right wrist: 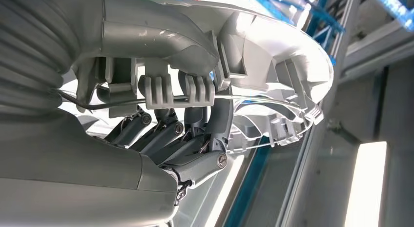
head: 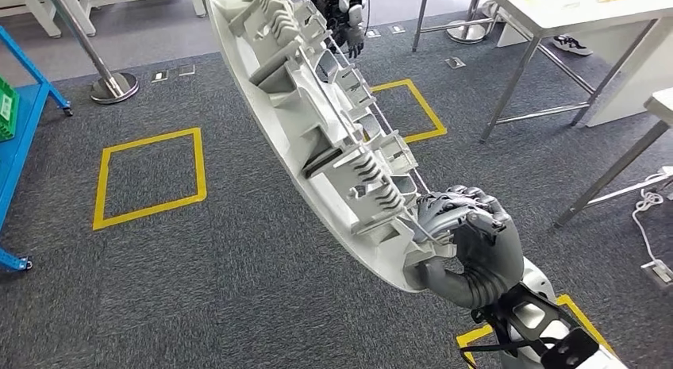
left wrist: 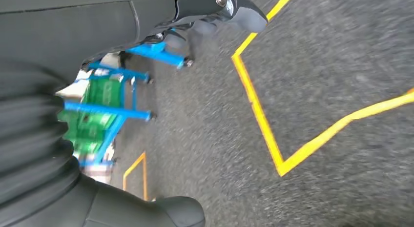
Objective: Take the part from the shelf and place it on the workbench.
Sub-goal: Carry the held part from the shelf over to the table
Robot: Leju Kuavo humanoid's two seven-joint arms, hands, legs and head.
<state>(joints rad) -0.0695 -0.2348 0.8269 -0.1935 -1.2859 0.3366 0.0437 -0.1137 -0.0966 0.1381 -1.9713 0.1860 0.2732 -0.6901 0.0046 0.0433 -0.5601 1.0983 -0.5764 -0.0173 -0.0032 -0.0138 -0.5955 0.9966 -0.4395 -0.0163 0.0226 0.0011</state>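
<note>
Lower right of the head view, the right hand [head: 468,242] grips the near end of the long white part [head: 317,123], which stretches up toward top centre above grey carpet [head: 238,290]. The left hand [left wrist: 215,7] hangs over the carpet; it is open.

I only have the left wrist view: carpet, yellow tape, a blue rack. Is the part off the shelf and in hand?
Observer: Yes. The right hand grips the long white part at its near end.
Operator: How does it lie?
Observer: It stretches forward from that hand above the carpet, with its ribbed inner side facing the head camera.
Operator: Any table nearby?
Observer: A white table on metal legs stands ahead to the right.
</note>
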